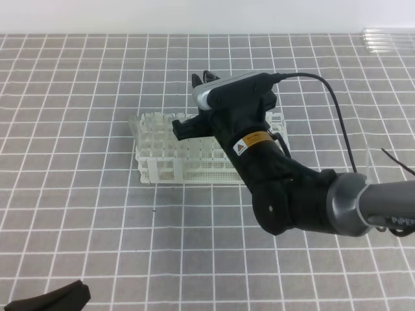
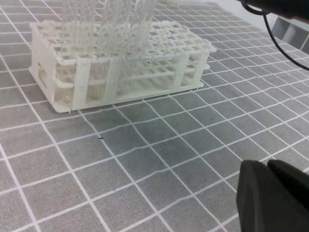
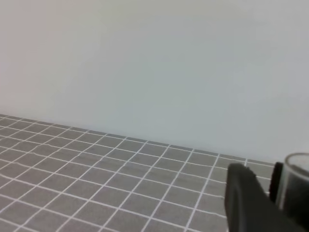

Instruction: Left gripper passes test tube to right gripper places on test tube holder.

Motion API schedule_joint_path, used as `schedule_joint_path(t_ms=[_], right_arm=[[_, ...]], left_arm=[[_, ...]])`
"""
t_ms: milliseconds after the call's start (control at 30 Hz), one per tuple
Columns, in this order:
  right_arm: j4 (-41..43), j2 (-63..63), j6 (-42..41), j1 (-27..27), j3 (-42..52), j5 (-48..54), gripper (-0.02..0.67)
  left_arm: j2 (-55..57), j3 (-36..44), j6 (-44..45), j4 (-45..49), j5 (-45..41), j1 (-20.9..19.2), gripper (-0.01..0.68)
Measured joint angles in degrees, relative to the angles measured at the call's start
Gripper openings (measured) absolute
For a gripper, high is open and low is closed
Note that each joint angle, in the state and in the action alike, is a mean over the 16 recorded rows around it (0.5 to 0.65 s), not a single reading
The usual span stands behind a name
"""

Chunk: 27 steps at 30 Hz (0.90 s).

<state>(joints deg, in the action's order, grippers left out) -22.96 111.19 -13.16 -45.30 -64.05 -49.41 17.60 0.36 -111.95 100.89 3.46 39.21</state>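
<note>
Right gripper point(image 1: 188, 102) is over the test tube holder point(image 1: 155, 172), near its middle. Its fingers are closed to a narrow gap on the test tube point(image 3: 297, 186), whose rim end shows beside the fingers with the long axis crosswise to them. Can't tell the tilt against the holder's holes. Left gripper point(image 2: 268, 193) is shut and empty, well in front of the holder. The right does the placing.

The right pincer point(image 1: 198, 107) reaches from the right over the test tube holder point(image 1: 162, 155), apparently clamped on a clear tube. The left pincer point(image 2: 270, 193), closed, sits low, well apart from the holder.
</note>
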Motion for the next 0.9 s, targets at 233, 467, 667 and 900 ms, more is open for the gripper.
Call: schedule_joint_path(t_ms=[233, 467, 667, 900], right_arm=[[1.21, -0.80, 0.54, 0.07, 0.00, 0.39, 0.084], [1.75, -2.49, 0.66, 0.10, 0.24, 1.21, 0.084], [1.81, -3.60, 0.65, 0.10, 0.97, 1.84, 0.084], [2.00, -3.79, 1.15, 0.10, 1.88, 2.23, 0.084]], left_arm=[[-0.09, -0.08, -0.04, -0.33, 0.10, 0.01, 0.000], [-0.12, -0.08, -0.06, -0.33, 0.12, 0.01, 0.000], [-0.12, -0.12, -0.06, -0.49, 0.15, 0.01, 0.000], [-0.09, -0.08, 0.01, -0.33, 0.09, 0.01, 0.000]])
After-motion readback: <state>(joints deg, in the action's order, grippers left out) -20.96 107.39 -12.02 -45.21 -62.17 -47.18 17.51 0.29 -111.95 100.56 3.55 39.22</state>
